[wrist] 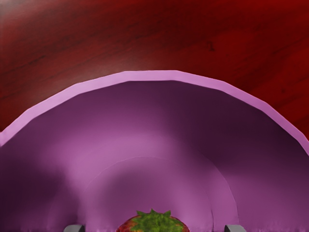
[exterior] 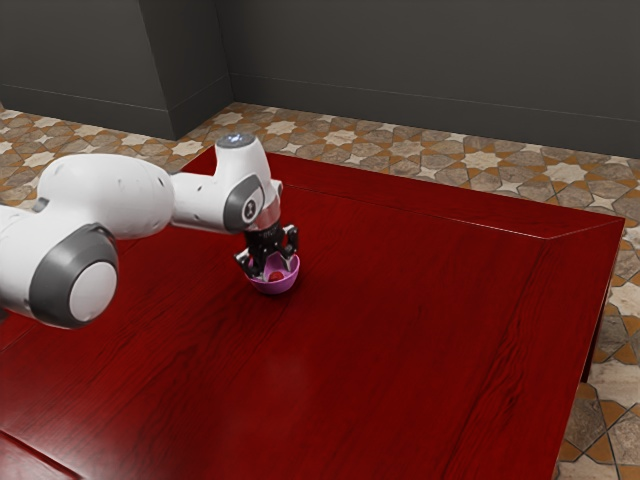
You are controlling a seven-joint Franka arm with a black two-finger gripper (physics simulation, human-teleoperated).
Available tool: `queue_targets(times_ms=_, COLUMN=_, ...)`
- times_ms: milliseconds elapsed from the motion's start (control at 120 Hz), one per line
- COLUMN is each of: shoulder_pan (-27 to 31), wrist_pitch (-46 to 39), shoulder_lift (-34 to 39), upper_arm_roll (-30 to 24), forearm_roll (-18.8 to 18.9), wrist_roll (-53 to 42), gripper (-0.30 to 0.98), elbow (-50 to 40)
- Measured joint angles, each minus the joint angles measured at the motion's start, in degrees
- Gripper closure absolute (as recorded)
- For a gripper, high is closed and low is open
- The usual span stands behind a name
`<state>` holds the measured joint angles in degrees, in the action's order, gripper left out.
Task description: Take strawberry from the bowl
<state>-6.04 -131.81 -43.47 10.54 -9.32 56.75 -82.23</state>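
One strawberry [exterior: 277, 275] is lying inside one bowl, low down in its hollow, its red flesh showing in both views and its one green leafy cap facing the wrist camera. The bowl [exterior: 275, 287] is standing upright, a single piece in pink-purple with a paler rim running around its mouth; in the wrist view a faint round line is marking its floor, and the strawberry is sitting over that floor.

One gripper [exterior: 272, 267], black with lighter tips, is hanging directly over the bowl and pointing down into its mouth. Its two fingers [wrist: 235, 228] are standing wide apart, one on each side of the strawberry, with a gap showing between each tip and the fruit, so it is gripping nothing.

One white arm [exterior: 105, 192] with dark grey joint rings is coming in from the exterior view's left. Two small marks are showing near its wrist, one on the top cap and one on a round joint face, both too small for reading.

One table [exterior: 400, 330], glossy dark red with streaky wood grain, is carrying the bowl. Beyond it, a floor [exterior: 480, 165] of star-patterned tiles in orange, cream and brown is stretching to dark grey walls [exterior: 420, 60].
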Motion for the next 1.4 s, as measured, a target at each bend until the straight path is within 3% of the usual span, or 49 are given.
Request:
queue_targets(times_ms=342, shoulder_pan=0.18, wrist_pitch=-0.39, shoulder_lift=-0.24, upper_arm_roll=-0.03, forearm_roll=-0.38, wrist_roll=0.32, gripper=0.33, elbow=-0.3)
queue_targets(times_ms=733, shoulder_pan=0.08, wrist_pitch=-1.23, shoulder_lift=0.14, upper_arm_roll=-0.01, forearm_roll=-0.02, wrist_roll=0.1, gripper=0.43, elbow=-1.17)
queue_targets(times_ms=1092, shoulder_pan=-0.01, wrist_pitch=-1.22, shoulder_lift=0.72, upper_arm_roll=0.0, forearm_roll=-0.05, wrist_roll=-0.76, gripper=0.61, elbow=-1.33)
queue_targets(times_ms=1400, shoulder_pan=-4.48, wrist_pitch=-1.01, shoulder_lift=13.5, upper_arm_roll=0.02, forearm_roll=0.72, wrist_roll=-0.73, gripper=0.66, elbow=-10.67)
